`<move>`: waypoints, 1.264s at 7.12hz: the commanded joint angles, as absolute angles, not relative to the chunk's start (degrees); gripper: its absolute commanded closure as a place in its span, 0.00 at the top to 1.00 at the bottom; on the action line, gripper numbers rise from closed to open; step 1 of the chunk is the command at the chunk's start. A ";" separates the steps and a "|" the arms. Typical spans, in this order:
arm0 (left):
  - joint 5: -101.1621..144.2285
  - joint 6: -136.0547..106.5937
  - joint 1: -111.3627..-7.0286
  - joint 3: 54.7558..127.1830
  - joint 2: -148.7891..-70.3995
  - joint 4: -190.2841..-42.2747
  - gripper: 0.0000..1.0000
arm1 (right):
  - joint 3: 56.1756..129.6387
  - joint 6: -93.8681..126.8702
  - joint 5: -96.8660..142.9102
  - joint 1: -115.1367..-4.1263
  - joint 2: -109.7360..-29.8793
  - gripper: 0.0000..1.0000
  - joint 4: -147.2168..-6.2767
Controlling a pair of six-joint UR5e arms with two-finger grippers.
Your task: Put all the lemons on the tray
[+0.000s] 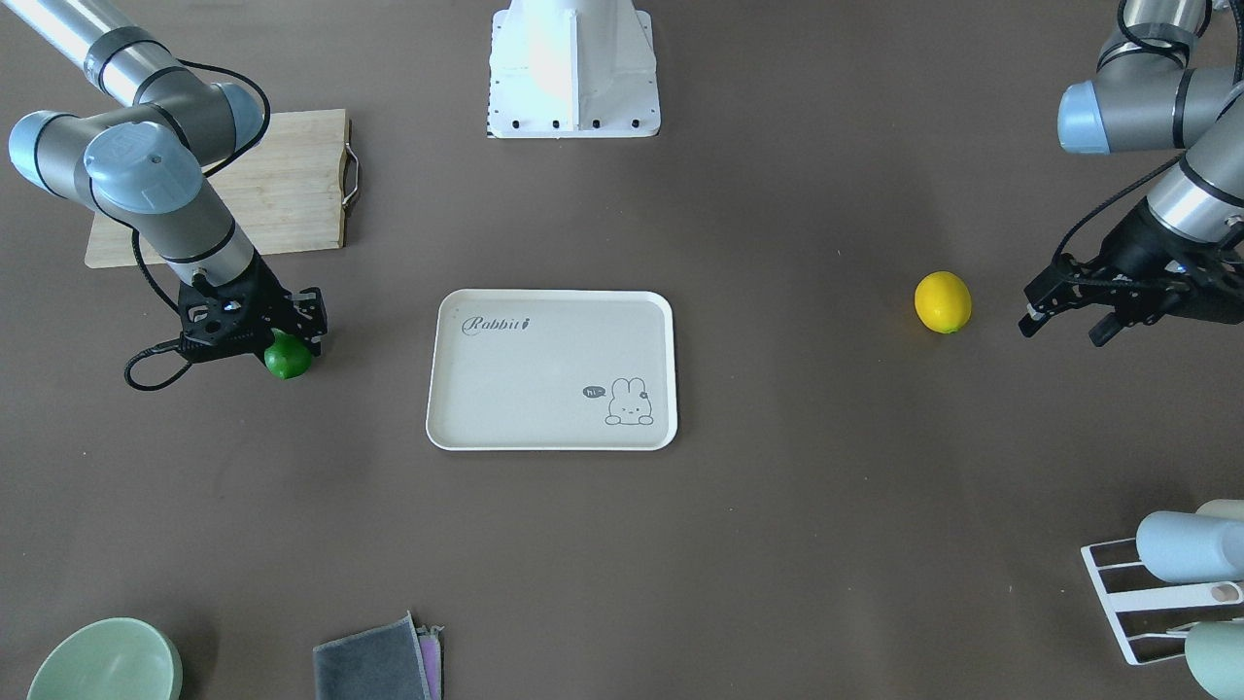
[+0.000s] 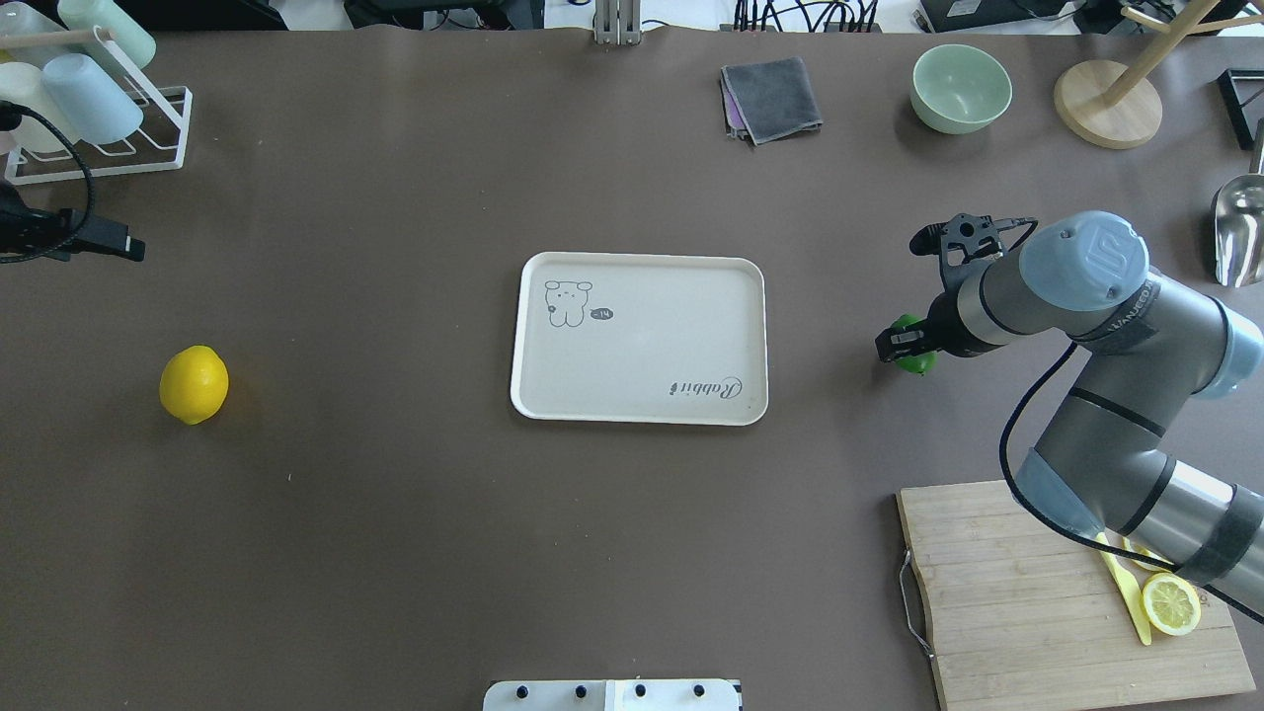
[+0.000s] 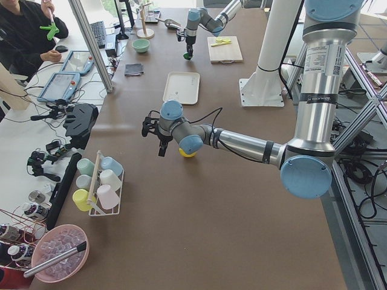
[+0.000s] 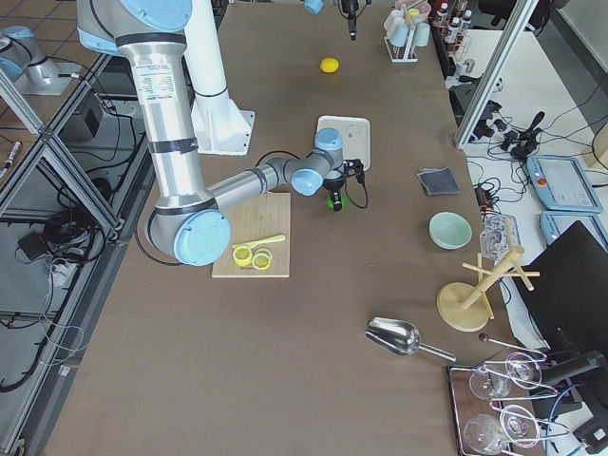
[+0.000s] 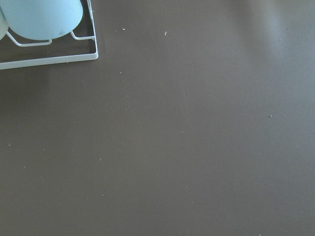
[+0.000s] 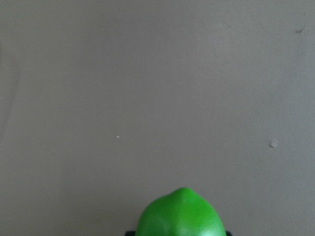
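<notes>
tray (image 2: 639, 395) mid-table | one lemon (image 2: 194, 384) left | other lemon (image 2: 918, 362) right, at right hand (image 2: 904, 343)

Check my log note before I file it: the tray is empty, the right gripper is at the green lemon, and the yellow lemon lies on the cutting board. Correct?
One slip: the yellow lemon lies on the bare table, far from the cutting board, as the overhead view shows. The tray is empty and the right gripper is at the green lemon.
</notes>
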State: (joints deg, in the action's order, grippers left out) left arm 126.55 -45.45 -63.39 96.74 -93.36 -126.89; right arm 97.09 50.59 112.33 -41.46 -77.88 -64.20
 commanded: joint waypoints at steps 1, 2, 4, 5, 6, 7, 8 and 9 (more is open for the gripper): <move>126.13 -49.62 -61.02 96.77 -93.43 -128.48 0.98 | 100.35 51.24 117.91 -44.80 -77.08 0.00 -64.86; 124.82 -54.01 -58.73 96.85 -93.25 -131.19 0.98 | 101.59 51.33 120.21 -46.48 -76.91 0.00 -64.86; 118.77 -54.05 -52.94 97.12 -92.73 -132.09 0.98 | 102.30 51.33 122.08 -48.69 -74.20 0.00 -68.61; 117.09 -53.97 -50.91 97.29 -91.77 -132.36 0.98 | 103.09 51.33 122.17 -48.87 -73.74 0.00 -70.12; 115.77 -53.53 -50.45 97.99 -89.93 -132.62 0.98 | 103.27 51.33 122.17 -49.04 -73.65 0.00 -70.14; 115.58 -53.35 -50.36 98.87 -88.09 -132.63 0.98 | 103.27 51.33 122.17 -49.13 -73.39 0.00 -70.22; 115.66 -53.44 -49.75 99.31 -86.76 -133.76 0.98 | 103.36 51.50 122.17 -49.13 -72.95 0.00 -70.22; 115.66 -54.13 -48.79 99.32 -86.40 -134.73 0.98 | 103.53 51.68 122.17 -49.13 -72.69 0.00 -70.31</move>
State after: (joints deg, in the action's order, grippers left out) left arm 115.73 -53.60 -49.78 99.05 -87.37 -133.61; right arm 103.35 51.49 122.16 -49.10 -73.07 -70.21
